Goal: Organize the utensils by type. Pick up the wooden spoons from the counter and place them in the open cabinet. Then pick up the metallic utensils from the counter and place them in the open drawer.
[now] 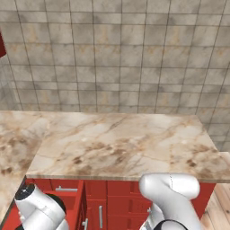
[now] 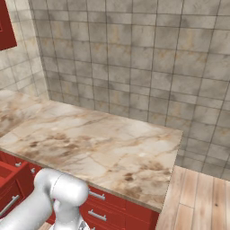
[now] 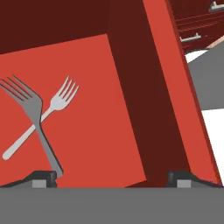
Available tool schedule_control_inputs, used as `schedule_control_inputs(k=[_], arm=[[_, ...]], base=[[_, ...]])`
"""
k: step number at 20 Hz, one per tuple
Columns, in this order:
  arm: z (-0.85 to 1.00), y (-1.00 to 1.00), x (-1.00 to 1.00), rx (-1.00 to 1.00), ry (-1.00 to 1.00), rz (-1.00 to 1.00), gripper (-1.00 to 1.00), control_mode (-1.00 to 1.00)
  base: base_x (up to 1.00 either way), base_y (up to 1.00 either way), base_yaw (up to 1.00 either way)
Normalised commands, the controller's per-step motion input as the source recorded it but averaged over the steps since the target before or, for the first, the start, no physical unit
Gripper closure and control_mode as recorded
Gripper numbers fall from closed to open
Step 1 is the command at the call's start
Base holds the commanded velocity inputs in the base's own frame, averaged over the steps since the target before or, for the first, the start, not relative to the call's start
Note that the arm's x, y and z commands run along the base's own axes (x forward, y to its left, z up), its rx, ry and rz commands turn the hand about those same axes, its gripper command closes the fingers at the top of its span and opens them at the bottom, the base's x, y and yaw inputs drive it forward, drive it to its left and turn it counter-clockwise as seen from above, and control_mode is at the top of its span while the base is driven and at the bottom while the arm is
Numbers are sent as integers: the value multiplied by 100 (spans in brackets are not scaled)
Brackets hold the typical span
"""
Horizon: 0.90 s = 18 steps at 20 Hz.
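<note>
Two metallic utensils lie crossed on the floor of the open drawer (image 3: 100, 87): a darker grey fork (image 3: 41, 131) and a paler fork (image 3: 59, 101), tines pointing up in the hand view. My gripper (image 3: 113, 180) hangs over the drawer, open, with nothing between its fingers; the darker fork's handle ends by the left fingertip (image 3: 43, 178). The open drawer (image 1: 74, 197) juts out below the counter (image 1: 121, 143) at lower left. The counter (image 2: 90, 143) top is bare. The wooden spoons are out of view.
A red wall cabinet (image 2: 6, 27) edges in at top left, with a sliver of red (image 1: 2, 45) in the left base view too. Shut red drawers with silver handles (image 2: 96, 195) line the counter front. Wood floor (image 2: 197, 197) lies to the right.
</note>
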Motion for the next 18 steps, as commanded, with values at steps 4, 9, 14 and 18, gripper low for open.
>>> schedule_control_inputs(k=[4, 9, 14, 18], arm=[[59, -28, 9, 2, 0, 0, -100, -100], [55, -42, 12, 0, 0, 0, -100, -100], [58, -50, 17, 1, 0, 0, -100, -100], [51, -54, 24, 1, 0, 0, -100, -100]], base=[[0, 0, 0], [0, 0, 0], [0, 0, 0], [0, 0, 0]])
